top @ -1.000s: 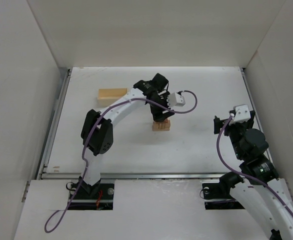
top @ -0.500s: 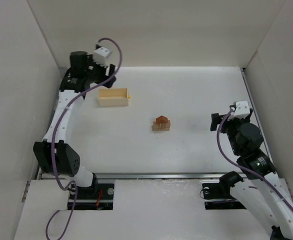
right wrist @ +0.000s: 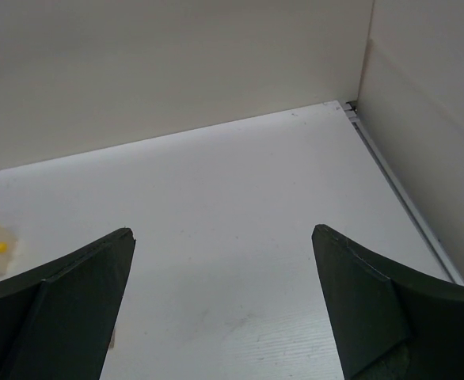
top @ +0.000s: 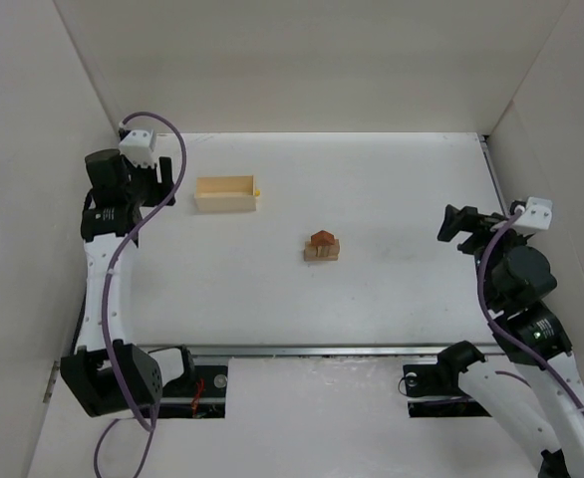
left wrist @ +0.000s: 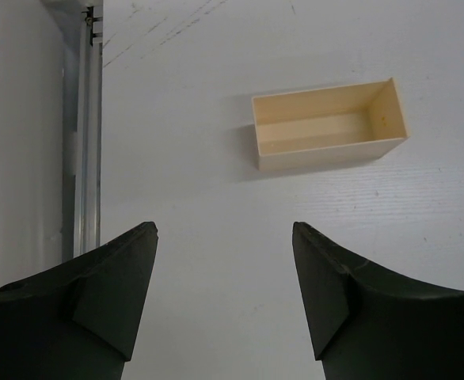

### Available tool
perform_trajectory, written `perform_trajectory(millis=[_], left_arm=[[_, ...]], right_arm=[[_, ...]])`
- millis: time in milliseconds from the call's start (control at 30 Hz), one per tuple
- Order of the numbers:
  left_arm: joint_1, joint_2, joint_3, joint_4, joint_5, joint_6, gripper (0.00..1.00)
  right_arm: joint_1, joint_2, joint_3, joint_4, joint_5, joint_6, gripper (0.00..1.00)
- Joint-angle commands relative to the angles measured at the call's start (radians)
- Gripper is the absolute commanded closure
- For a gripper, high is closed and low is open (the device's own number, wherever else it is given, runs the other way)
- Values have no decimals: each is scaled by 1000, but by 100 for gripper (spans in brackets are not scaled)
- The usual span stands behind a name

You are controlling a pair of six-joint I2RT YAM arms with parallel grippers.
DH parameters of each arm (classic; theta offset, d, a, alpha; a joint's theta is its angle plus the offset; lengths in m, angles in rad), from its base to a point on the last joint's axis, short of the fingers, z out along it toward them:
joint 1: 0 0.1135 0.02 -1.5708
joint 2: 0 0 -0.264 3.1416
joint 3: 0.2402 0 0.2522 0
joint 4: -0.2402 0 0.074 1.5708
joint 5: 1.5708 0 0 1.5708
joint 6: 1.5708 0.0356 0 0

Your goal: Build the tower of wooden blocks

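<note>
The wood block tower stands alone mid-table: pale tan blocks with a reddish-brown piece on top. Only a sliver of it shows in the right wrist view, beside the left finger. My left gripper is open and empty at the far left, near the left wall, well away from the tower. In the left wrist view the left gripper hangs over bare table. My right gripper is open and empty at the right, apart from the tower. In the right wrist view the right gripper faces the back wall.
A pale yellow open wooden box lies at the back left, just right of the left gripper; it also shows in the left wrist view. White walls enclose the table on the left, back and right. A metal rail runs along the left edge.
My left arm left the tower, swung to the back left corner, then drew back along the left wall. The reddish-brown piece now shows on top. My right gripper shifted slightly right.
</note>
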Motion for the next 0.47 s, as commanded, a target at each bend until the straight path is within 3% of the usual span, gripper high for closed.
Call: perform_trajectory(millis=[0, 433], left_arm=[[2, -75, -34, 41, -11, -19, 34], [2, -210, -100, -6, -49, 44, 29]], right_arm=[[5, -25, 38, -8, 31, 30, 0], [5, -86, 28, -37, -19, 30, 0]])
